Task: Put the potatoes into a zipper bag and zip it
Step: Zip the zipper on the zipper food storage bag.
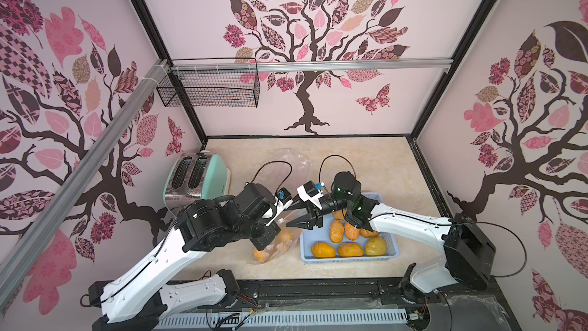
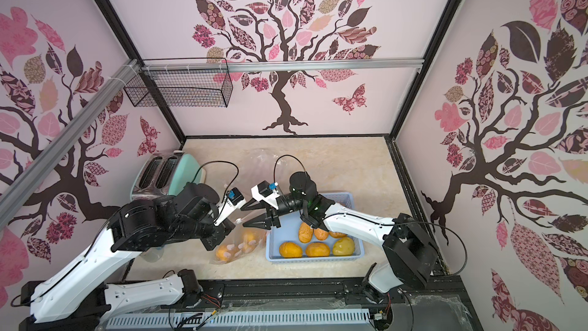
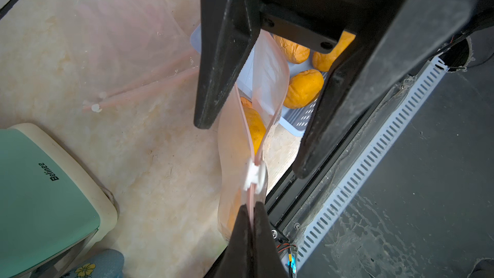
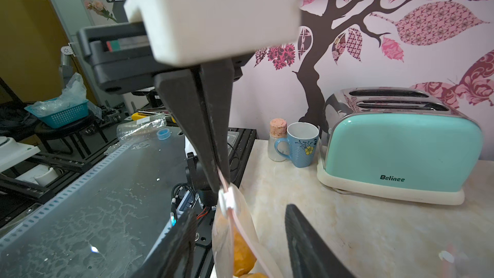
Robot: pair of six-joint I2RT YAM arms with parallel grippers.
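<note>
potatoes [image 4: 240, 254] sit inside the zipper bag [image 4: 223, 236] near a toaster [image 4: 401, 153] lettered belinee.

A mint-green two-slot metal toaster [image 1: 197, 183] stands at the left edge of the beige marble-look countertop [image 1: 381, 170]. Before it, toward the front left corner, a blue ceramic mug [image 4: 299, 145] and a cork-stoppered glass jar [image 4: 278, 140] stand just beside each other. Near the middle of the front edge is a clear plastic zipper bag [image 3: 232, 140] with some wrinkled orange-brown potatoes [image 1: 260, 254] in it. Just right of it sits a pale blue perforated plastic basket [image 1: 346, 261] holding the rest. Behind the zipper bag lies a second clear plastic bag [image 1: 286, 162].
</note>
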